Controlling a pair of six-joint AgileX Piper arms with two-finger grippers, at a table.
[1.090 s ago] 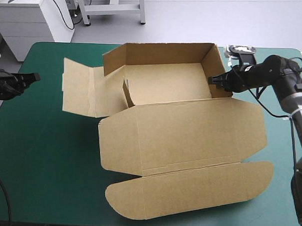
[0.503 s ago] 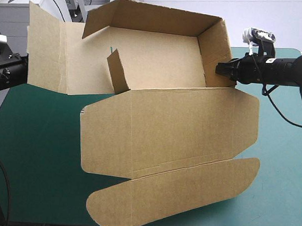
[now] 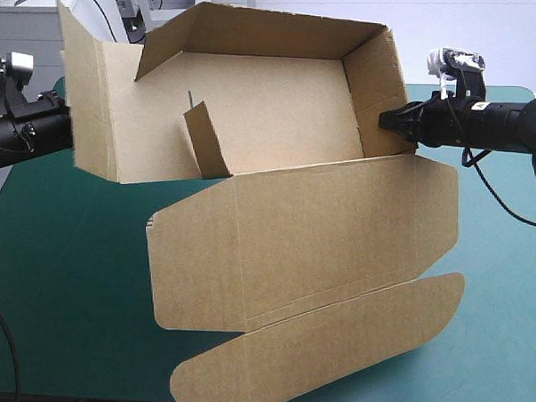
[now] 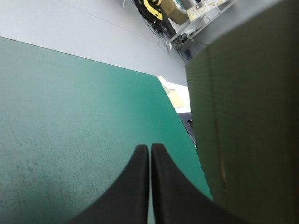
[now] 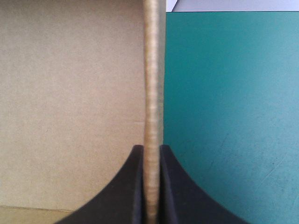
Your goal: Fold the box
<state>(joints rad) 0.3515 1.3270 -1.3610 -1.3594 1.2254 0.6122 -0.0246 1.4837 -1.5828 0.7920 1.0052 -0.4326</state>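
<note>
Over the counter's (image 3: 60,272) left edge, the left fingers (image 4: 142,158) are pressed together with nothing between them, and the box's open left flap stands just beside them. The brown box (image 3: 293,229) is raised and tilted over the teal-green counter, its tray open and its lid panels sloping toward the near edge. On the right, the right fingers (image 5: 138,158) pinch the tray's right wall, all but closed on the board.
</note>
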